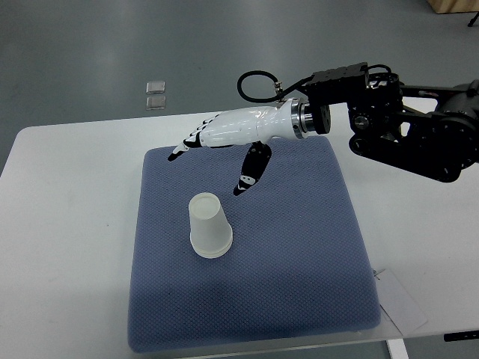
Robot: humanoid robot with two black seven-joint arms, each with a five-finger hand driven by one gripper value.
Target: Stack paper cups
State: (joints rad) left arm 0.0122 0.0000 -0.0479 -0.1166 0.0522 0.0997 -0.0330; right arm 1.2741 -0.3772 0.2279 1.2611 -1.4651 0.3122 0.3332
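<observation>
Reaching in from the right edge of the frame, our right hand (224, 134) hovers over the upper part of the blue mat (299, 262), its fingers (187, 142) stretched out toward the left and its thumb (251, 173) hanging down, wide and holding nothing. Just below the thumb, near the centre of the frame, stands a white paper cup (209, 226), upside down on the mat and apart from the hand. We see only this one stack or cup, and cannot tell whether several are nested in it. We judge the step to be either an approach or a release. A next grasp calls for lowering and closing around the cup's wall. The mat lies on the white surface (67, 224).
</observation>
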